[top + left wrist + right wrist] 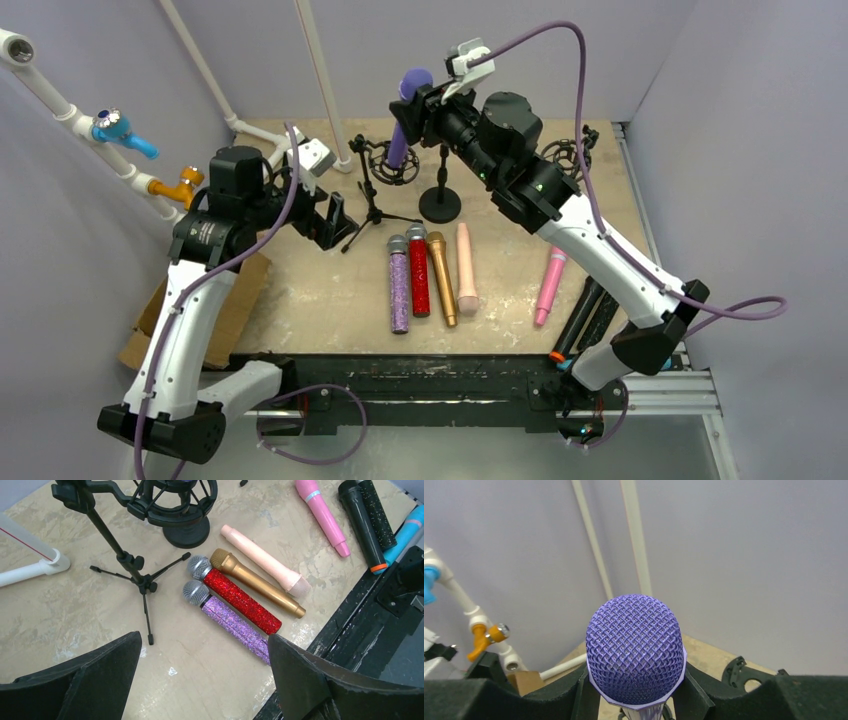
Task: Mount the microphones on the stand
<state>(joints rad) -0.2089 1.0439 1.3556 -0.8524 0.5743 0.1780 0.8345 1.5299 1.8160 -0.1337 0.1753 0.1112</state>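
Right pincer [418, 112]: clamped on the plain purple microphone [404, 125] just under its head, mic upright.
Left pincer [200, 690]: jaws wide apart, nothing between them, hanging over the table [320, 300] left of the mic row.
Plain purple microphone: head up, lower end down in the black shock-mount ring [392, 165] beside the tripod stand [372, 200].
Table row: glittery purple mic [398, 285], glittery red mic [418, 272], gold mic [442, 278] and peach mic [466, 267], lying side by side.
Right side: pink mic [549, 287] apart from the row; black mic [361, 525] and blue mic [407, 532] beyond it.
Round-base stand [440, 200]: just behind the row.
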